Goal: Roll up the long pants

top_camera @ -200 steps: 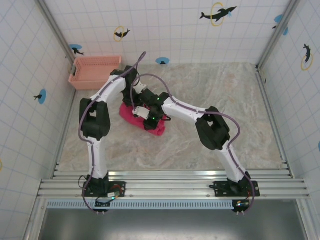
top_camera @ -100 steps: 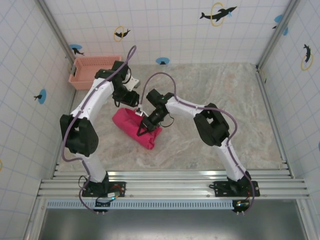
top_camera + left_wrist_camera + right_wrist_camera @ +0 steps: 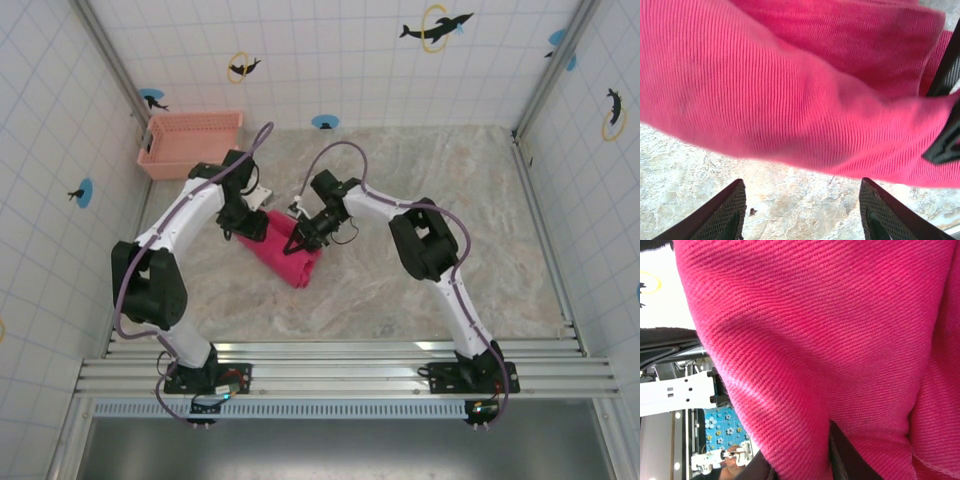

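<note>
The long pants (image 3: pixel 283 255) lie as a bright pink-red rolled bundle left of the table's middle. My left gripper (image 3: pixel 250 231) is at the bundle's left end. In the left wrist view it (image 3: pixel 802 212) stands open over bare table, with the cloth (image 3: pixel 790 90) just beyond its fingertips. My right gripper (image 3: pixel 298 242) bears down on the bundle from the right. In the right wrist view it (image 3: pixel 800 471) is shut on a fold of the pants (image 3: pixel 815 330), with cloth squeezed between its dark fingers (image 3: pixel 841 460).
A pale pink lattice basket (image 3: pixel 190 143) stands at the back left against the wall. Tiled walls close in the marble table (image 3: pixel 450 230) on three sides. A metal rail (image 3: pixel 340 360) runs along the near edge.
The pants bundle has shifted and turned under the right gripper. My left arm has swung its elbow out to the left, and its gripper has come off the cloth to the bundle's left end.
</note>
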